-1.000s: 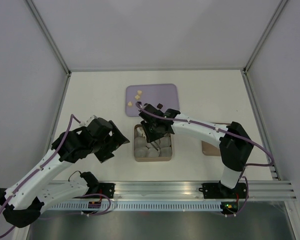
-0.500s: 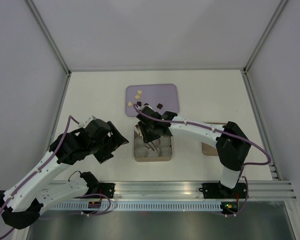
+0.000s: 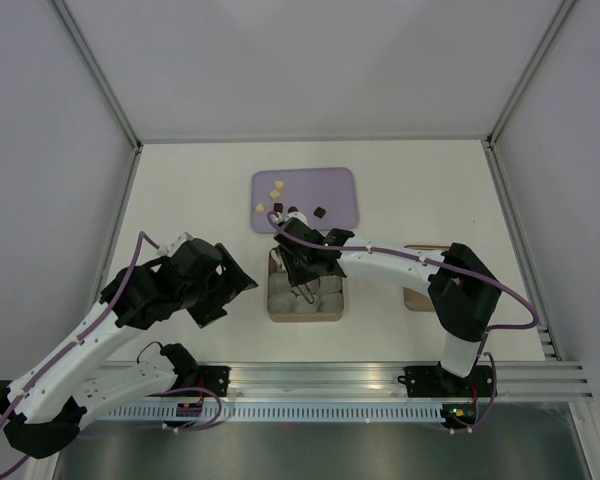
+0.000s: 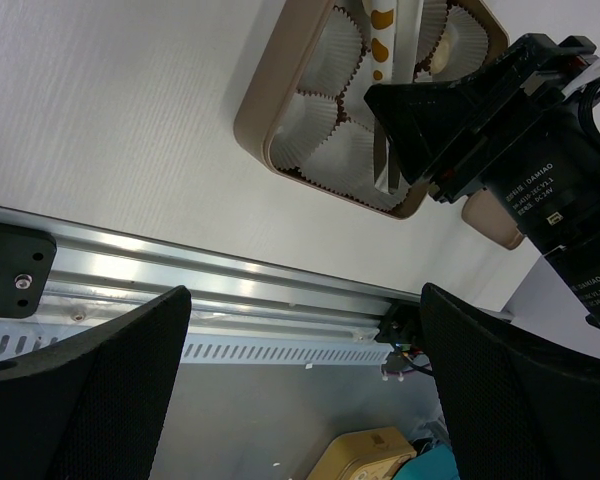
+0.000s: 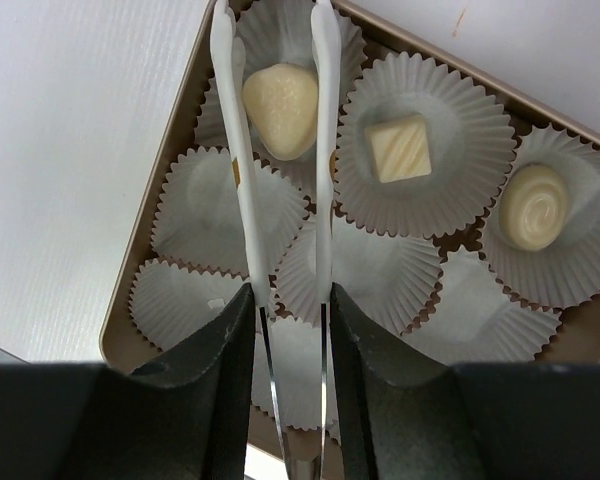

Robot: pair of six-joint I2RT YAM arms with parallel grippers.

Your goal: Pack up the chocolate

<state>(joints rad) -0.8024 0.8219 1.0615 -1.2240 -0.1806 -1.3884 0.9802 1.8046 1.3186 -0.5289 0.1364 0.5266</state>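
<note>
Clamping the metal tongs point(image 5: 242, 190), the right gripper point(image 5: 285, 300) brackets a cream chocolate point(image 5: 279, 110) between their tips over a paper cup point(image 5: 276, 35) of the box point(image 4: 255, 115) near the counter's point(image 3: 180, 200) near edge; small, light, probably slippery, it wants gentle side pressure, while the left gripper point(image 4: 305, 370) hangs spread.

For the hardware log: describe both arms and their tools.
Left arm and right arm: white links, black joint housings, a purple cable alongside. Left tool: black textured fingers; right tool: the same, with white DAMIAO lettering on its wrist motor.
</note>
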